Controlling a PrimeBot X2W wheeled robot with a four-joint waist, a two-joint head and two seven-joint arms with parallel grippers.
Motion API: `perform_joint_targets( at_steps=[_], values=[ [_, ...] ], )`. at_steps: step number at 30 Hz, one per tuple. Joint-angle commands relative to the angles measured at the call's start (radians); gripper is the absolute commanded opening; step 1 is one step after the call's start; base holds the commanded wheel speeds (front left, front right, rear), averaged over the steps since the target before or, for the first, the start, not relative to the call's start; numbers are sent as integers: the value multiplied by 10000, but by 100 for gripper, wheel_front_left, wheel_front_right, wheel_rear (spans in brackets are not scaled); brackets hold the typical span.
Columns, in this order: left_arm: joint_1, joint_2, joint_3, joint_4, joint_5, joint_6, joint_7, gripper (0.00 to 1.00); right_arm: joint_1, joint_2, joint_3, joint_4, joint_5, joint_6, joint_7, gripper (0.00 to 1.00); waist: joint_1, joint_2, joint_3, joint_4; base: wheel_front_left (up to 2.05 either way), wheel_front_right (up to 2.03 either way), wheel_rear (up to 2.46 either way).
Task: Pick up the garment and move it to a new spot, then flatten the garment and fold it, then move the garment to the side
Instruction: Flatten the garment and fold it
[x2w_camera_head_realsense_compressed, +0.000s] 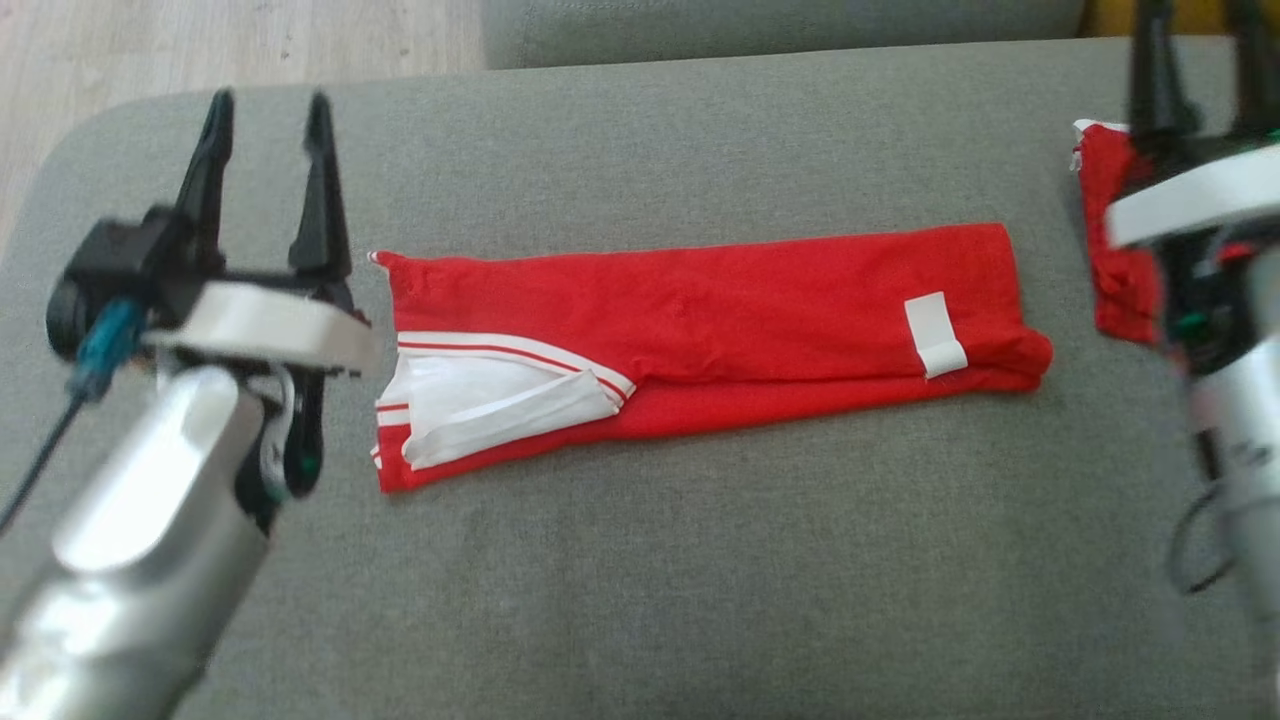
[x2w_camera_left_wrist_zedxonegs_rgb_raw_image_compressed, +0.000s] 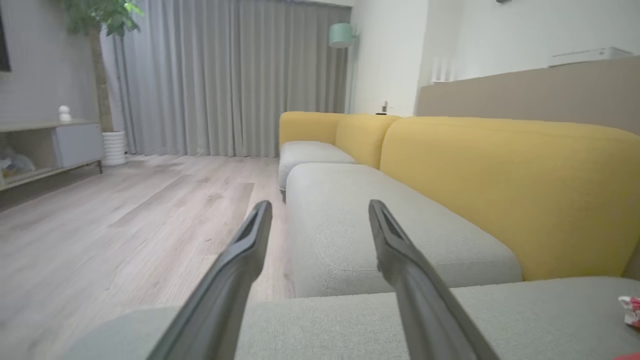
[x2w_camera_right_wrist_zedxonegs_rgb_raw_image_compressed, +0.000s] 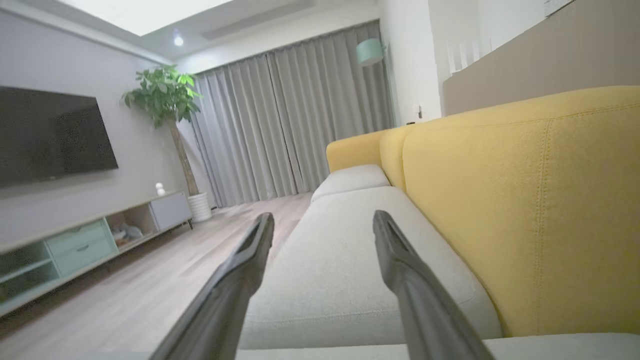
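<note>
The garment (x2w_camera_head_realsense_compressed: 720, 310) is red with white trim and a white tag. It lies folded into a long strip across the middle of the grey sofa cushion (x2w_camera_head_realsense_compressed: 700, 560). My left gripper (x2w_camera_head_realsense_compressed: 268, 110) hovers just off its left end, open, with nothing between the fingers. In the left wrist view the gripper (x2w_camera_left_wrist_zedxonegs_rgb_raw_image_compressed: 320, 210) is open above the cushion, and a red-and-white corner of cloth (x2w_camera_left_wrist_zedxonegs_rgb_raw_image_compressed: 631, 310) shows at the right edge. My right gripper (x2w_camera_head_realsense_compressed: 1200, 60) is at the far right, open and empty, as the right wrist view (x2w_camera_right_wrist_zedxonegs_rgb_raw_image_compressed: 324, 222) also shows.
A second red piece of cloth (x2w_camera_head_realsense_compressed: 1110, 230) lies at the right, partly hidden behind my right gripper. Another grey sofa cushion (x2w_camera_right_wrist_zedxonegs_rgb_raw_image_compressed: 525, 200) runs along the far side. Wooden floor (x2w_camera_head_realsense_compressed: 200, 45) lies beyond the cushion's rounded left corner.
</note>
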Motion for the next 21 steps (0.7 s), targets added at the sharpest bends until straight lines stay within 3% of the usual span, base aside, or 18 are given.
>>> perform_joint_targets(
  at_steps=[1, 5, 9, 14, 16, 21],
  values=[
    [-13, 219, 760, -403, 129, 152, -98, 100, 279, 281, -132, -487, -268, 67, -136, 100, 0, 0, -23, -15, 0, 0, 0],
    [1327, -319, 1774, -930, 830, 485, -103, 100, 1380, 1748, -1027, -1343, -1482, 67, -263, 100, 0, 0, -78, -44, 0, 0, 0],
    [2643, -903, 2430, -1179, 1852, 428, -104, 100, 2738, 2831, -1695, -2108, -2477, 67, -278, 100, 0, 0, -152, 14, 0, 0, 0],
    [3906, -1853, 3303, -1176, 2648, 60, -105, 100, 4286, 3106, -1866, -2597, -2919, 67, -280, 100, 0, 0, -226, 126, 0, 0, 0],
    [4401, -2295, 3727, -1001, 3054, -303, -105, 100, 4853, 3115, -1629, -2678, -2764, 67, -281, 100, 0, 0, -240, 157, 0, 0, 0],
    [4599, -2789, 4308, -734, 3666, -898, -106, 100, 5107, 3118, -1451, -2748, -2829, 67, -282, 100, 0, 0, -174, 181, 0, 0, 0]
  ],
)
